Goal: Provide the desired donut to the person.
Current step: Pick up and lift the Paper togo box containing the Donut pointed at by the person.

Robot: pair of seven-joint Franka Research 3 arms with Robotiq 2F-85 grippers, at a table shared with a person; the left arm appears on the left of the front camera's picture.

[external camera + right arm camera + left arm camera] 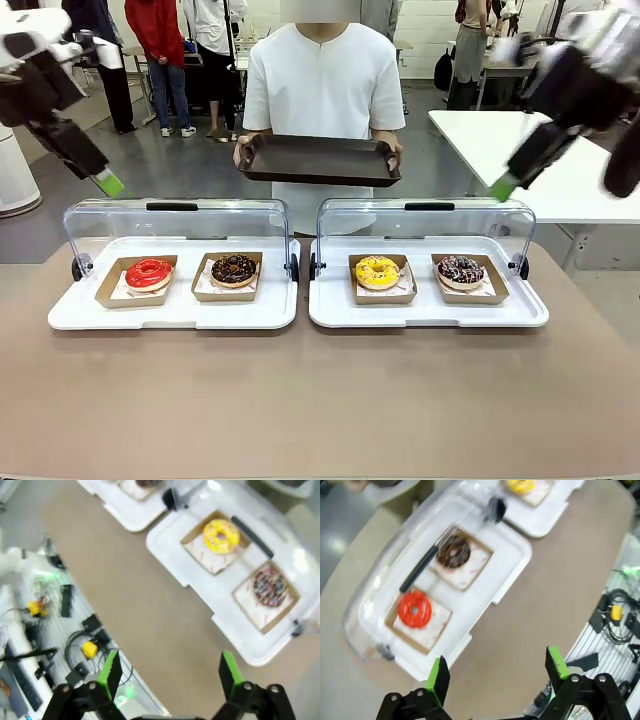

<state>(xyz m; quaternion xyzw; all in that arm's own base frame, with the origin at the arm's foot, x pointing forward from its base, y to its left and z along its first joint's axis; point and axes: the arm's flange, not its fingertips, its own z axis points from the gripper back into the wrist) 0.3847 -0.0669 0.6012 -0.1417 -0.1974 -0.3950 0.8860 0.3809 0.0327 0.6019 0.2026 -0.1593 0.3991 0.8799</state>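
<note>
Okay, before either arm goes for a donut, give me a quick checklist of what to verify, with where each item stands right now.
1. Left claw open and empty: ok.
2. Right claw open and empty: ok.
3. Left lid and right lid stand open: ok.
4. Red donut, chocolate donut, yellow donut, sprinkled donut each in its paper boat: ok.
5. Person holds the dark tray out: ok.
6. Which donut is wanted: cannot tell, no pointing gesture.
</note>
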